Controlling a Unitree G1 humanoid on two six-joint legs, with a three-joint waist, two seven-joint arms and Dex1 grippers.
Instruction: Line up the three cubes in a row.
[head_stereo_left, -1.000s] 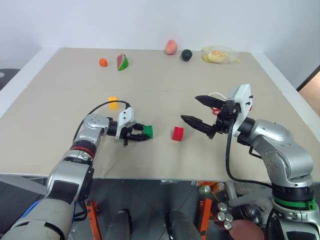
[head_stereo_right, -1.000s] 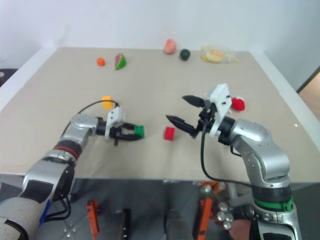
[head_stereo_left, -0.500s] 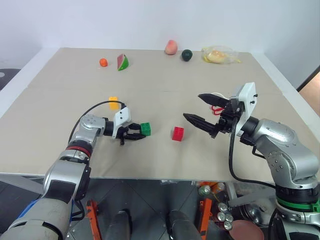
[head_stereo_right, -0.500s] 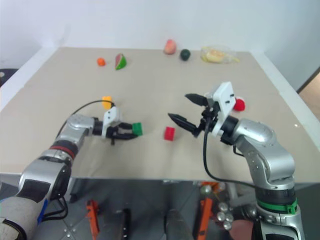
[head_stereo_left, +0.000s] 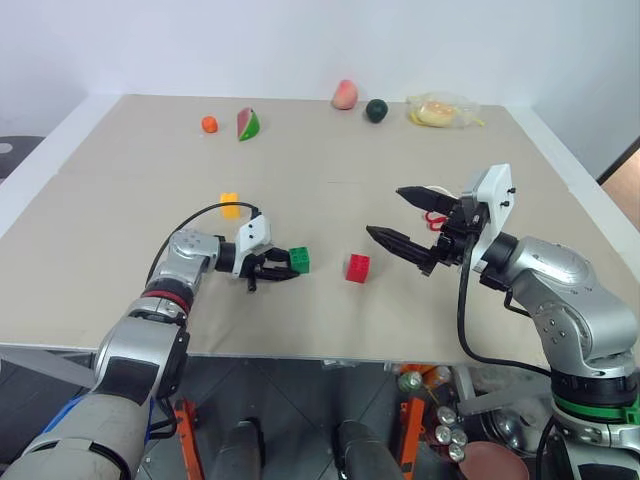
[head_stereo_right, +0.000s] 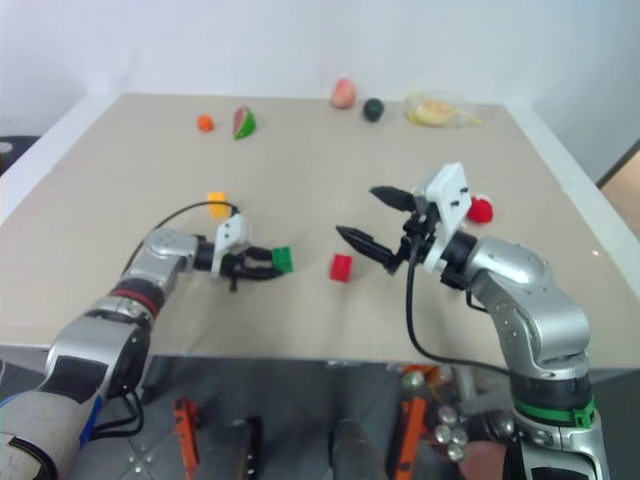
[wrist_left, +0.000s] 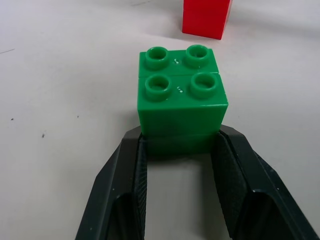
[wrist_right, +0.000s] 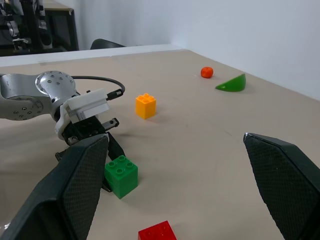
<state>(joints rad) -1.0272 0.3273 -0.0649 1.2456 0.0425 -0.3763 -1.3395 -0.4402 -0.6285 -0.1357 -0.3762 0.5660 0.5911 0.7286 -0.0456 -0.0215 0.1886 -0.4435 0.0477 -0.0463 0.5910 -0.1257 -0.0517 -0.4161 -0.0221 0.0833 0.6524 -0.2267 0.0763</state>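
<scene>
**Green cube gripped, row only partly formed**

The green cube (head_stereo_left: 298, 260) sits on the table (head_stereo_left: 120, 170) in the near-middle area, studs up, with the left gripper (wrist_left: 180, 150) closed on its near end; the two black fingertips (wrist_left: 131, 150) press against opposite sides of its lower half. From the green cube, the red cube (head_stereo_left: 357, 267) lies at about 3 o'clock, near but apart, with a clear gap of bare table between them. The yellow cube (head_stereo_left: 230, 205) stands at about 11 o'clock from the green one, farther up the table and well off the line through green and red.

So, as I judge it, green and red already form a rough pair side by side, while yellow has yet to be brought level with them. Roughly a third to a half of the job looks done; the green cube may still need settling and letting go.

The right gripper (head_stereo_left: 405, 222) hangs above the table at about 3 o'clock from the red cube, jaws spread wide and holding nothing.

Farther out, along the far edge, lie a small orange ball (head_stereo_left: 209, 124), a watermelon slice (head_stereo_left: 247, 123), a peach (head_stereo_left: 345, 95), a dark round fruit (head_stereo_left: 376, 110) and a clear bag (head_stereo_left: 440, 109).
</scene>
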